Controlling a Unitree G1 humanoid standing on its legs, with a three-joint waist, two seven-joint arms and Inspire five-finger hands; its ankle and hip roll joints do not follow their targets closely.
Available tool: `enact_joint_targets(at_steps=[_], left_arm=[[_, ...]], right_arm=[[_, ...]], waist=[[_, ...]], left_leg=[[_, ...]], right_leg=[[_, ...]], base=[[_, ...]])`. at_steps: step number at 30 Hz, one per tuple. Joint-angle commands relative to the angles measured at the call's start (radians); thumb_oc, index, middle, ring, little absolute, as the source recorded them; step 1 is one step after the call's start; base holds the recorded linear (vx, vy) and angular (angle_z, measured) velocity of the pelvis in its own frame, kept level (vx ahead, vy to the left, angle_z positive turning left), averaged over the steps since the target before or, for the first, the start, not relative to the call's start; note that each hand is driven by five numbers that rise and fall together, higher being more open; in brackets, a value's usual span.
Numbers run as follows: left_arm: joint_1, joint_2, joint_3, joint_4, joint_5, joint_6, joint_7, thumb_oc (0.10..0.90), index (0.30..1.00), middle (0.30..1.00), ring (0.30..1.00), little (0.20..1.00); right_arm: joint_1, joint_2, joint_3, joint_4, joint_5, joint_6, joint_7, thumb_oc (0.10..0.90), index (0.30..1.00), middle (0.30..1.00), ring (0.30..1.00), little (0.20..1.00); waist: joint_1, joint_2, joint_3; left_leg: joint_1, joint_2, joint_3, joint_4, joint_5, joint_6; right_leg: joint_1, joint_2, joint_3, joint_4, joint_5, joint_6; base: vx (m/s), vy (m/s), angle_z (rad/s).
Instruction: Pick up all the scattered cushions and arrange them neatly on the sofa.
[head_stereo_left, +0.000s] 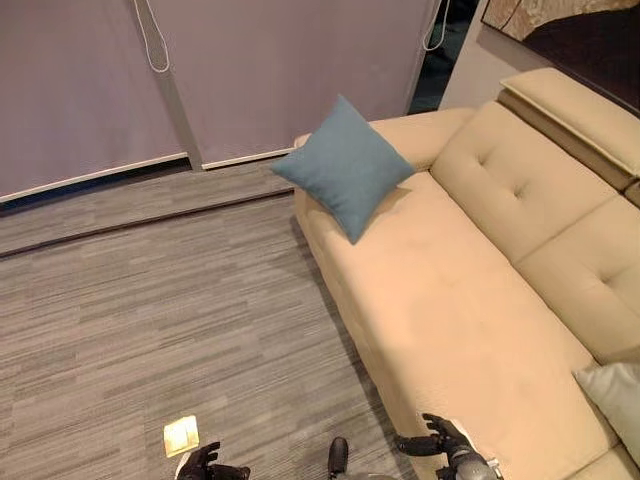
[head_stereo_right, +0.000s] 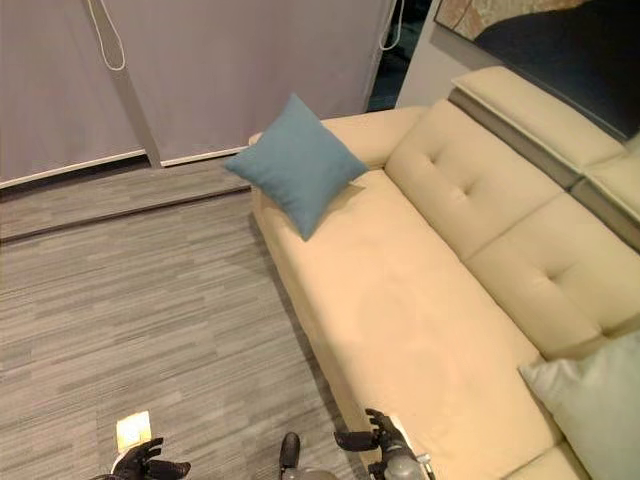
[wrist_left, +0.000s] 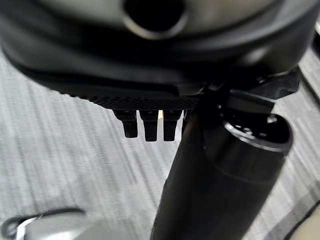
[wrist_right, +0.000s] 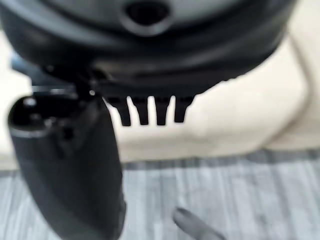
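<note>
At twelve o'clock on the sofa (head_stereo_left: 440, 300) your blue cushion (head_stereo_left: 345, 165) leans; a grey cushion (head_stereo_right: 590, 400) sits at four. Left hand (head_stereo_left: 205, 465) and right hand (head_stereo_left: 440, 440) hang relaxed, empty; I judge little remains.

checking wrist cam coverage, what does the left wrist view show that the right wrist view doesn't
Left wrist view alone: the left hand, fingers straight and holding nothing, over grey striped floor with no furniture. Right wrist view alone: the right hand, also open and empty, with the beige sofa front edge beyond its fingers. Both share that grey floor beneath an open hand.
</note>
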Motion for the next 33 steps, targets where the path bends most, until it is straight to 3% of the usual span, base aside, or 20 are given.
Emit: enact_joint_targets(at_steps=[1, 7, 12, 13, 15, 17, 21, 22, 27, 30, 32, 33], left_arm=[[-0.017, 0.054, -0.015, -0.031, 0.020, -0.012, 0.006, 0.800, 0.900, 0.900, 0.900, 0.900], [-0.009, 0.070, -0.013, -0.032, 0.021, -0.010, 0.002, 0.800, 0.900, 0.900, 0.900, 0.900], [0.001, 0.073, -0.009, -0.014, 0.034, -0.004, 0.001, 0.800, 0.900, 0.900, 0.900, 0.900], [-0.001, 0.075, -0.006, -0.015, 0.030, -0.005, 0.002, 0.800, 0.900, 0.900, 0.900, 0.900], [-0.004, 0.089, 0.005, -0.030, 0.021, -0.005, 0.011, 0.800, 0.900, 0.900, 0.900, 0.900], [0.000, 0.088, 0.007, -0.034, 0.016, -0.009, 0.015, 0.800, 0.900, 0.900, 0.900, 0.900], [0.000, 0.084, 0.012, -0.035, 0.008, -0.010, 0.012, 0.800, 0.900, 0.900, 0.900, 0.900], [-0.002, 0.080, 0.015, -0.026, 0.006, -0.012, 0.011, 0.800, 0.900, 0.900, 0.900, 0.900], [-0.005, 0.065, 0.011, -0.017, 0.015, -0.019, 0.010, 0.800, 0.900, 0.900, 0.900, 0.900], [0.001, 0.052, 0.009, -0.025, 0.008, -0.020, 0.007, 0.800, 0.900, 0.900, 0.900, 0.900], [0.005, 0.039, 0.000, -0.030, 0.003, -0.018, -0.001, 0.800, 0.900, 0.900, 0.900, 0.900], [0.005, 0.040, -0.003, -0.038, 0.003, -0.017, -0.003, 0.800, 0.900, 0.900, 0.900, 0.900]], right_arm=[[0.032, -0.049, 0.013, -0.004, 0.021, -0.011, -0.021, 0.800, 0.900, 0.900, 0.900, 0.900], [0.038, -0.035, 0.022, 0.011, 0.014, -0.005, -0.022, 0.800, 0.900, 0.900, 0.900, 0.900], [0.039, -0.010, 0.021, 0.018, -0.007, -0.003, -0.020, 0.800, 0.900, 0.900, 0.900, 0.900], [0.037, -0.007, 0.021, 0.018, -0.009, -0.002, -0.018, 0.800, 0.900, 0.900, 0.900, 0.900], [0.016, -0.003, 0.030, -0.016, -0.014, -0.003, -0.015, 0.800, 0.900, 0.900, 0.900, 0.900], [0.014, -0.006, 0.032, -0.034, -0.018, -0.006, -0.016, 0.800, 0.900, 0.900, 0.900, 0.900], [0.004, -0.019, 0.038, -0.048, -0.028, -0.005, -0.017, 0.800, 0.900, 0.900, 0.900, 0.900], [-0.002, -0.025, 0.038, -0.047, -0.035, 0.000, -0.014, 0.800, 0.900, 0.900, 0.900, 0.900], [0.013, -0.030, 0.037, -0.044, -0.036, -0.005, -0.014, 0.800, 0.900, 0.900, 0.900, 0.900], [0.027, -0.031, 0.024, -0.040, -0.031, -0.004, -0.015, 0.800, 0.900, 0.900, 0.900, 0.900], [0.043, -0.027, 0.008, -0.035, -0.006, -0.012, -0.015, 0.800, 0.900, 0.900, 0.900, 0.900], [0.045, -0.026, 0.007, -0.034, 0.003, -0.013, -0.015, 0.800, 0.900, 0.900, 0.900, 0.900]], waist=[[-0.003, -0.048, -0.007], [0.019, -0.053, -0.012], [0.025, -0.049, -0.033], [0.025, -0.046, -0.034], [0.020, -0.017, -0.018], [0.014, -0.001, -0.014], [-0.005, 0.014, -0.007], [-0.016, 0.010, -0.002], [-0.035, 0.012, -0.005], [-0.041, 0.018, -0.022], [-0.051, 0.018, -0.033], [-0.052, 0.008, -0.035]], left_leg=[[0.012, -0.006, 0.028, -0.256, 0.013, 0.050], [-0.056, 0.051, 0.059, -0.406, 0.139, 0.035], [0.017, 0.011, 0.054, -0.469, 0.112, 0.060], [0.032, 0.003, 0.055, -0.474, 0.101, 0.073], [0.082, -0.010, 0.058, -0.497, 0.080, 0.113], [0.123, -0.016, 0.053, -0.514, 0.063, 0.125], [0.191, -0.040, 0.031, -0.534, 0.025, 0.130], [0.213, -0.058, 0.014, -0.532, 0.010, 0.126], [0.258, -0.073, -0.010, -0.515, -0.030, 0.117], [0.275, -0.068, -0.026, -0.491, -0.021, 0.094], [0.254, -0.030, 0.011, -0.370, 0.031, 0.024], [0.223, -0.012, 0.033, -0.303, 0.065, 0.009]], right_leg=[[0.025, -0.059, 0.022, 0.072, -0.114, 0.182], [0.085, -0.043, 0.014, 0.076, -0.175, 0.177], [0.090, -0.060, 0.026, 0.186, -0.187, 0.210], [0.072, -0.069, 0.032, 0.237, -0.172, 0.224], [-0.033, -0.101, 0.030, 0.458, -0.077, 0.266], [-0.083, -0.112, 0.016, 0.499, -0.067, 0.260], [-0.147, -0.114, -0.035, 0.362, -0.082, 0.236], [-0.175, -0.120, -0.064, 0.256, -0.060, 0.245], [-0.151, -0.099, -0.045, 0.195, -0.061, 0.243], [-0.137, -0.083, -0.042, 0.194, -0.062, 0.229], [-0.058, -0.060, -0.056, 0.139, -0.077, 0.199], [-0.039, -0.062, -0.060, 0.126, -0.082, 0.189]], base=[[0.28, 0.022, -0.04], [0.25, 0.103, 0.12], [0.24, 0.204, -0.23], [0.18, 0.219, -0.24], [0.28, 0.329, -0.08], [0.24, 0.186, -0.01], [0.29, 0.062, -0.14], [0.29, 0.014, -0.08], [0.26, -0.014, 0.11], [0.27, -0.063, 0.41], [0.26, -0.126, 0.50], [0.16, -0.119, 0.41]])
